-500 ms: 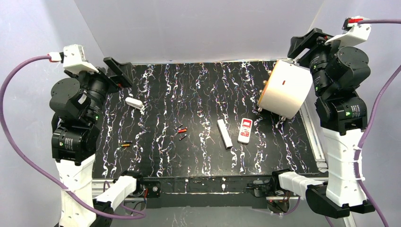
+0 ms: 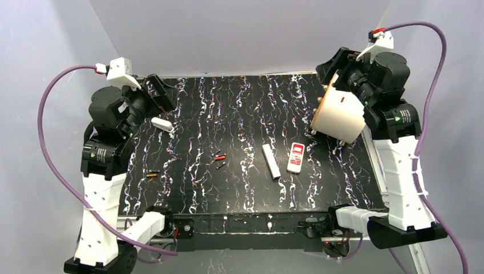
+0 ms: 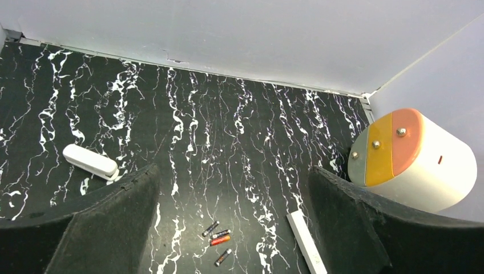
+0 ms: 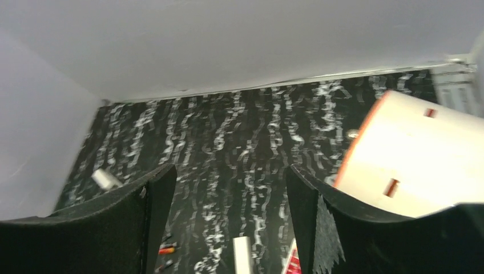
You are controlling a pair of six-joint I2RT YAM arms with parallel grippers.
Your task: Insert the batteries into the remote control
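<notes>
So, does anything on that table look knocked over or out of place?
The big white drum at the back right sits tilted, its orange and grey end facing the middle of the table, as if tipped over. The batteries lie loose mid-table, with two stray batteries off toward the left edge. Nothing looks broken.

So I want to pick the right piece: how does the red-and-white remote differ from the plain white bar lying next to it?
Colour: the red-and-white remote carries red patches on its face; the plain white bar is bare white. Shape: the bar is longer and narrower, the remote shorter and wider. Pose: the bar's far end leans left, the remote's slightly right. Both lie flat on the black marbled table, not touching.
</notes>
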